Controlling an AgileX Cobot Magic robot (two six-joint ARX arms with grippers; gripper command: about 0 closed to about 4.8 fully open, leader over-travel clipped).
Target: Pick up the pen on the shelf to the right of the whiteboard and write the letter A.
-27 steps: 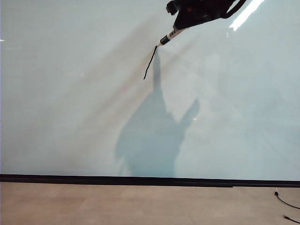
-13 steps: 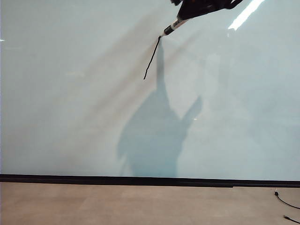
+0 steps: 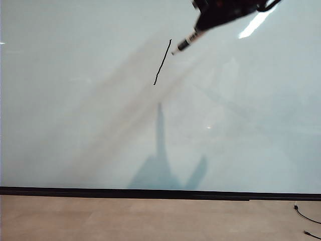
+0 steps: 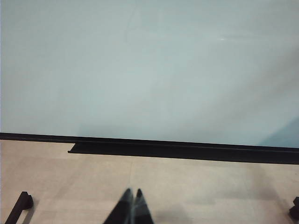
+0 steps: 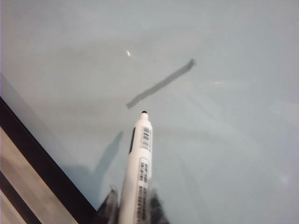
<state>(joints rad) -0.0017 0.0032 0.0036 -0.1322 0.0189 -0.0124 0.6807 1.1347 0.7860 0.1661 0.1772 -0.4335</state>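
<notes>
white-barrelled pen (image 3: pixel 184 43) sat clamped in right gripper (image 3: pixel 200 26) at whiteboard (image 3: pixel 90 125) top, tip just off single black stroke (image 3: pixel 162 63). left gripper (image 4: pixel 131 207) closed, empty, nr floor (image 4: pixel 196 186).

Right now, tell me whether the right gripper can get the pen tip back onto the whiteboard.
Probably yes: the right gripper holds the pen, tip just off the whiteboard beside the stroke, nothing between.
</notes>
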